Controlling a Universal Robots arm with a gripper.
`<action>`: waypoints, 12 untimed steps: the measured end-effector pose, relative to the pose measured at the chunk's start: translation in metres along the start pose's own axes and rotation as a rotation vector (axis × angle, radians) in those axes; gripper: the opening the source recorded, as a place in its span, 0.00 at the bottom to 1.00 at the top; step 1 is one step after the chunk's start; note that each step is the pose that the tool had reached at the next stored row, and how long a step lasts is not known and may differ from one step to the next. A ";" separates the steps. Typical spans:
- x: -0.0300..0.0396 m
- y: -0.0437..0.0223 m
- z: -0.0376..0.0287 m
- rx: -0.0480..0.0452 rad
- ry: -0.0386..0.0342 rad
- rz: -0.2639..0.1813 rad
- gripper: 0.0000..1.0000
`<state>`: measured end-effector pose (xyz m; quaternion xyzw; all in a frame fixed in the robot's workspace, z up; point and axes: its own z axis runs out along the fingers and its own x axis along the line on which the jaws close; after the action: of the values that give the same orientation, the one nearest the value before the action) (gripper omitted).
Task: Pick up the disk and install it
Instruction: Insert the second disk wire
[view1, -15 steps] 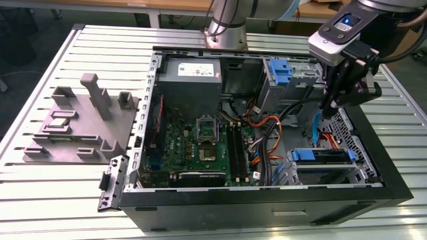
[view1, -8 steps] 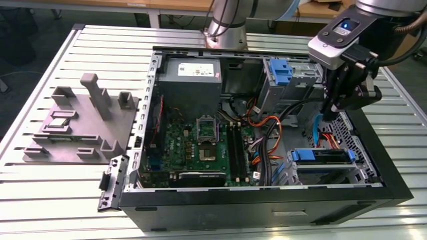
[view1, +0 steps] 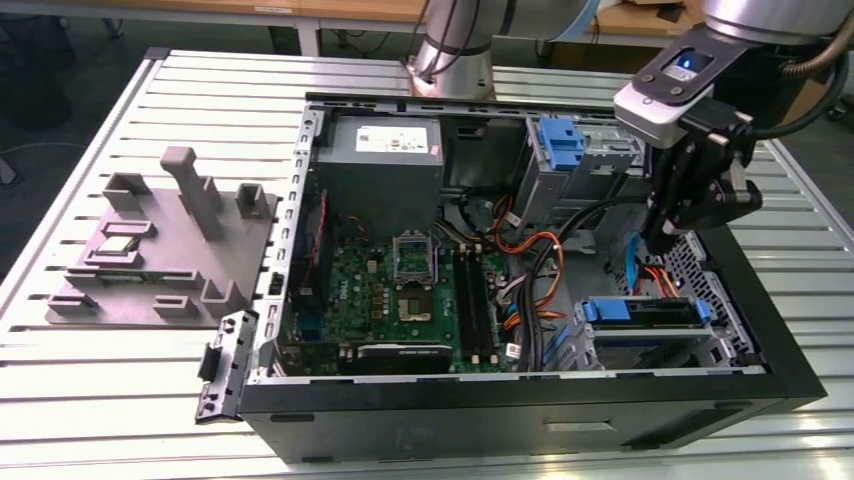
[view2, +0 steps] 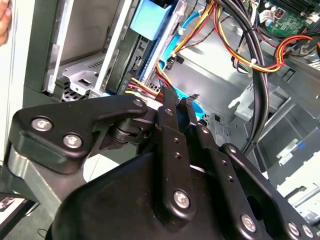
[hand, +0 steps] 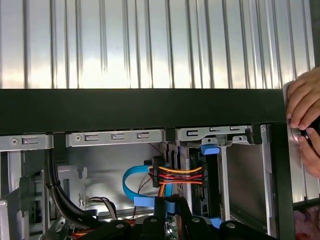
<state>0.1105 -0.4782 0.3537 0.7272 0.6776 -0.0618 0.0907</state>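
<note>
Notes for you, operator:

- A black PC tower case lay on its side, panel off, on the slotted aluminium surface.
- The tool hung inside the case near the wall on the exterior view's right. It sat just above the front drive bay.
- Tool state: in the second wrist view the tool had its black fingers drawn together, with only a sliver between the tips. You could see nothing held between them.
- The disk in its blue plastic carrier sat in the metal drive cage at the case's near corner, on the exterior view's right. It was below the tool and apart from it.
- In the first wrist view the disk stood edge-on in the cage, blue tab showing, just beside the tool.
- A flat blue ribbon cable and a red/orange/yellow wire bundle ran close by the tool's tips. You couldn't tell if they touched.
- A narrow blue plastic bracket sat in the far bay.
- Also inside were a grey boxy power supply and a green motherboard.
- A grey moulded fixture block stood on the surface at the exterior view's left, close beside the case.
- A person's hand rested at the case's outer edge.
</note>
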 end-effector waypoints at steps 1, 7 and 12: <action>0.0004 0.0001 0.0017 0.0000 -0.0001 0.000 0.24; 0.0011 0.0001 0.0052 -0.0006 -0.0083 0.000 0.16; 0.0005 -0.0017 0.0058 -0.0030 -0.0079 0.000 0.16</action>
<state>0.1091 -0.4789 0.3478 0.7268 0.6774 -0.0636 0.0945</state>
